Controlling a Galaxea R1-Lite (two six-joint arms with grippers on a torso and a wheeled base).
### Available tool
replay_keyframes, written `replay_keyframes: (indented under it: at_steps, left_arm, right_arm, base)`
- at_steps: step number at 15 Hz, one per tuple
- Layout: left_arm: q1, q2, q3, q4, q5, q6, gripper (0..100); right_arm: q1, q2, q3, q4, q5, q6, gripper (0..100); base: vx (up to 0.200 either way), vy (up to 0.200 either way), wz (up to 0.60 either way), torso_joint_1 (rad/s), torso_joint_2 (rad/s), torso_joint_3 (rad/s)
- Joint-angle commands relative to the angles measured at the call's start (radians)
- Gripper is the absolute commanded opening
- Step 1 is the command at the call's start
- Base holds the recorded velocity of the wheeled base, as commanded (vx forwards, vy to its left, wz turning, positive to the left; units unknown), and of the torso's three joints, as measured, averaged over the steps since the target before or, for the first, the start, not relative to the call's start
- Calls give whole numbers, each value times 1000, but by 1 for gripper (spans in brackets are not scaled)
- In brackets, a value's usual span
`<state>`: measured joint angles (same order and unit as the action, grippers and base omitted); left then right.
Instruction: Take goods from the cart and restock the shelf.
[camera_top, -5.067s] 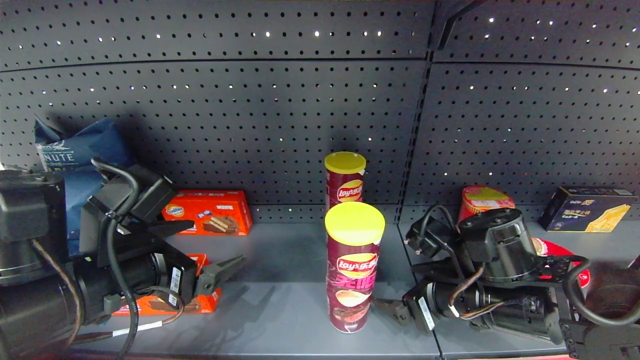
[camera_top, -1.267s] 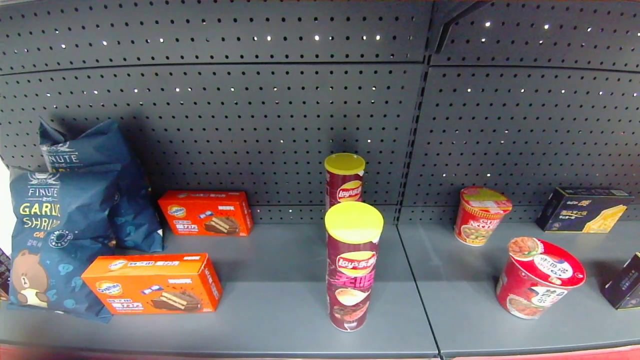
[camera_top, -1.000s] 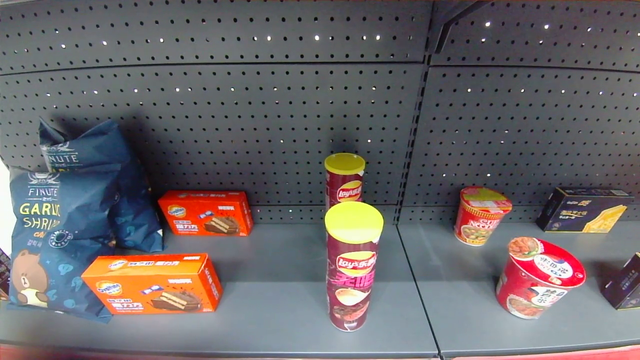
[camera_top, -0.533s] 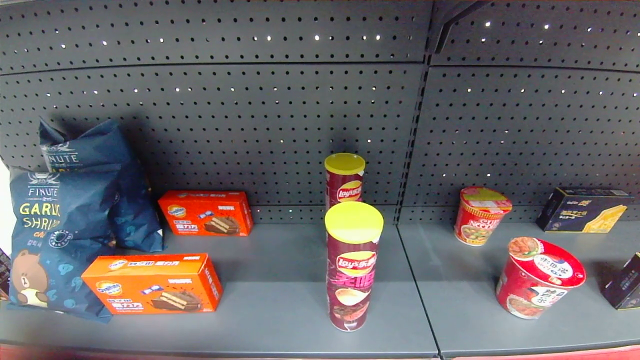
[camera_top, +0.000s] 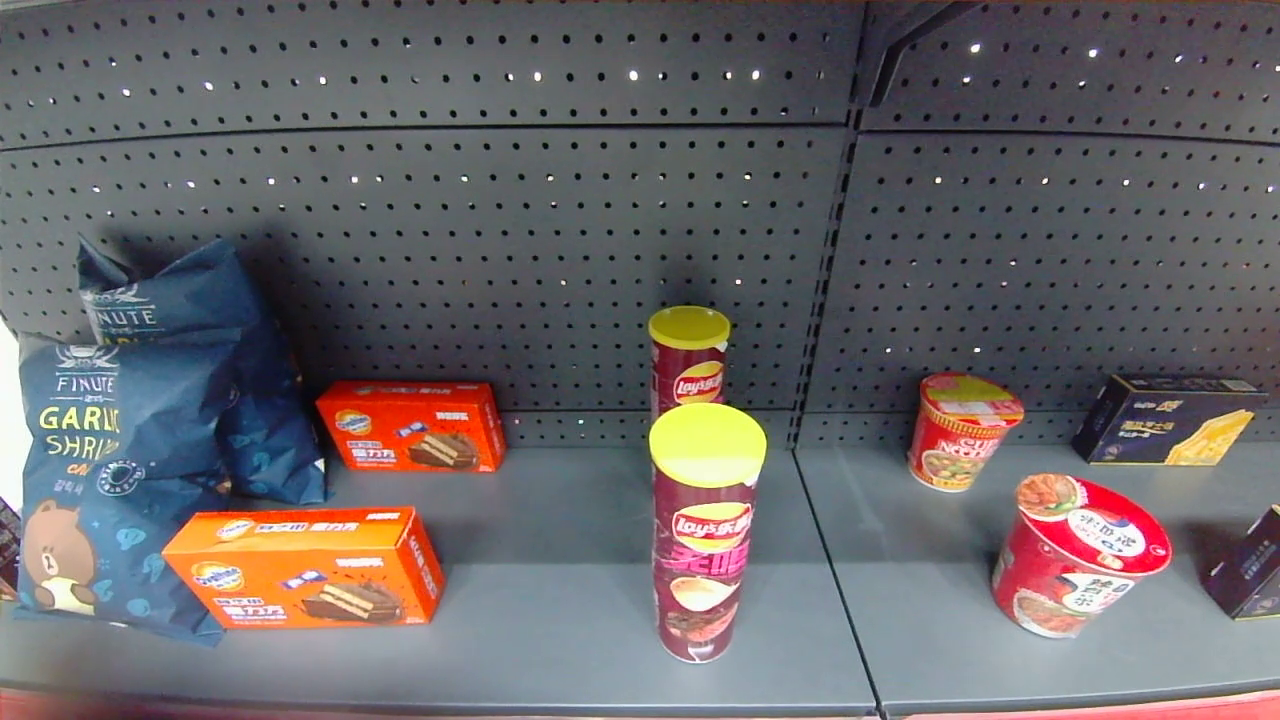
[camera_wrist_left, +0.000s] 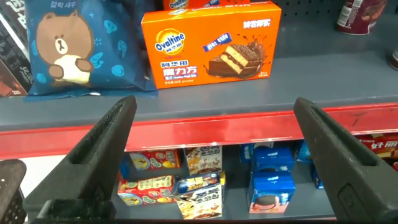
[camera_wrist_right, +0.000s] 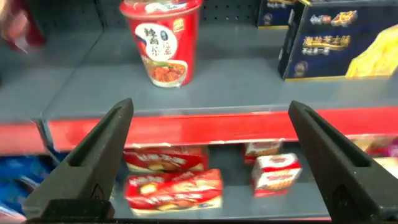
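Left gripper (camera_wrist_left: 214, 107), fingers spread wide and holding nothing, hangs before the red front edge of the shelf (camera_wrist_left: 267, 93), facing an orange box (camera_wrist_left: 210, 43) and a blue bag (camera_wrist_left: 74, 46) set near that edge. Right gripper (camera_wrist_right: 210, 109), likewise agape and empty, faces a red cup (camera_wrist_right: 161, 40) and a dark box (camera_wrist_right: 336, 40). At mid-shelf a front can (camera_top: 705, 530) stands upright, a rear can (camera_top: 688, 360) close behind it by the pegboard. Packets (camera_wrist_left: 186, 180) crowd the tier beneath.
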<state>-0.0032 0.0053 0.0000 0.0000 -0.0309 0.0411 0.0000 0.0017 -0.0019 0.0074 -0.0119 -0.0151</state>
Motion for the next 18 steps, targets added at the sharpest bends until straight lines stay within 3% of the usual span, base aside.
replay_keyframes:
  at_steps: [1, 18]
  left_arm:
    - [0, 1, 0, 0, -1, 0, 100]
    - [2, 1, 0, 0, 5, -13, 100]
  right_arm:
    - [0, 3, 2, -6, 7, 14, 100]
    - [0, 3, 2, -7, 10, 15, 100]
  base:
    - [0, 0, 0, 0, 0, 0]
    - [-12, 0, 0, 0, 0, 0]
